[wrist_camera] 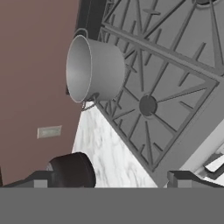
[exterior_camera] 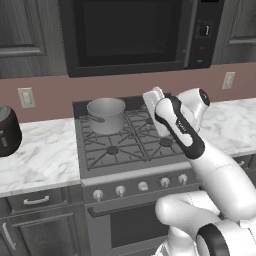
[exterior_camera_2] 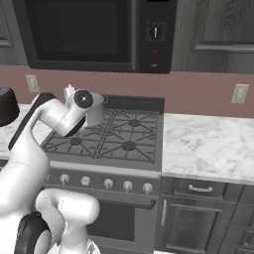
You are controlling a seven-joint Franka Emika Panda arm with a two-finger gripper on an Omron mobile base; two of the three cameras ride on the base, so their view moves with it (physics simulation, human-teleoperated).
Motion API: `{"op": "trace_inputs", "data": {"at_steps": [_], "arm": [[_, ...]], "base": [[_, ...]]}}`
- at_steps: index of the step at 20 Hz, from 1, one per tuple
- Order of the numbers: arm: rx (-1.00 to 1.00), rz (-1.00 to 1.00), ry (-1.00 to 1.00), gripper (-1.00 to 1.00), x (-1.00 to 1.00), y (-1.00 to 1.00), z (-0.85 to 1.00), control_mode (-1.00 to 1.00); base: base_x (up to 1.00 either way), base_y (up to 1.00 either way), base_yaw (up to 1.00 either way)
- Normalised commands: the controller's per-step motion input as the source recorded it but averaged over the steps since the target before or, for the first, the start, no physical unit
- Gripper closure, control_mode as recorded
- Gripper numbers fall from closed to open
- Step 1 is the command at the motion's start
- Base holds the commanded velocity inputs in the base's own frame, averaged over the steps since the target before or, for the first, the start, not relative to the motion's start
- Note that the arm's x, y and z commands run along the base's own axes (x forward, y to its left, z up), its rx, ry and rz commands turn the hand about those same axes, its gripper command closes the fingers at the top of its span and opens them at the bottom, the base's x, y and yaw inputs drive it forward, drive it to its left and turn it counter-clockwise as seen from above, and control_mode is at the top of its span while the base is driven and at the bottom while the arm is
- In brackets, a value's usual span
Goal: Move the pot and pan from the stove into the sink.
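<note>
The pot sits on the stove, on the burner at 10 o'clock of the grates, against the back wall. The arm partly hides it in the right base view. The tool hangs above the stove with nothing between its wide-apart tips, cut off at the frame's bottom. A dark appliance on the marble desk is cropped at 9 o'clock.

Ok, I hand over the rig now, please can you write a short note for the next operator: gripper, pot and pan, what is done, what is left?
Gripper: open, holding nothing, raised over the stove and aimed toward the pot.
Pot: upright on the back left burner, untouched, apart from the fingers.
Done: nothing confirmed; the pot is not yet grasped.
Left: grasp the pot and carry it to the sink, then check on the pan and move it as well.
</note>
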Motion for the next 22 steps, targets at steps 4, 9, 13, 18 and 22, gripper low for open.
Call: {"op": "trace_inputs", "data": {"at_steps": [4, 9, 13, 18, 22], "arm": [[0.0, 0.0, 0.0, -1.0, 0.25, 0.13, -0.18, -1.0], [0.0, 0.0, 0.0, -1.0, 0.31, 0.16, -0.33, -1.0], [0.0, -0.01, 0.0, -1.0, 0.34, 0.13, -0.24, -1.0], [0.0, -0.02, 0.0, -1.0, 0.47, 0.08, -0.14, -1.0], [0.0, -0.02, 0.0, -1.0, 0.53, 0.07, -0.09, -1.0]], "base": [[0.0, 0.0, 0.0], [0.0, 0.0, 0.0], [0.0, 0.0, 0.0], [0.0, 0.0, 0.0], [0.0, 0.0, 0.0]]}}
